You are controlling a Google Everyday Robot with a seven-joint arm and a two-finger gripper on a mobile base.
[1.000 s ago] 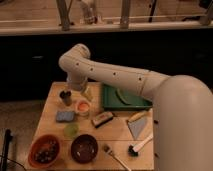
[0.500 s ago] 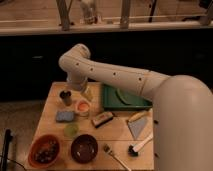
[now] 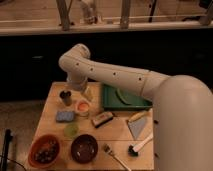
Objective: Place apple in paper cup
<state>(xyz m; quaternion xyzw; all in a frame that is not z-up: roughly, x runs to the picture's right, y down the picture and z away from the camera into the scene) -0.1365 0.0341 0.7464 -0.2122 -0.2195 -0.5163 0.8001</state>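
Note:
A white paper cup (image 3: 82,108) stands on the wooden table (image 3: 120,134), left of centre. An orange-red round thing, seemingly the apple (image 3: 83,105), shows in the cup's mouth. My gripper (image 3: 86,93) hangs from the arm's wrist just above and slightly behind the cup. The arm reaches in from the right and hides much of the gripper.
A dark cup (image 3: 65,97) stands left of the gripper. A green tray (image 3: 123,98) lies to its right. Nearer the front are a blue sponge (image 3: 64,116), a green disc (image 3: 71,130), an orange bowl (image 3: 44,150), a dark bowl (image 3: 84,148), a small box (image 3: 102,119), a fork (image 3: 115,155) and a brush (image 3: 140,145).

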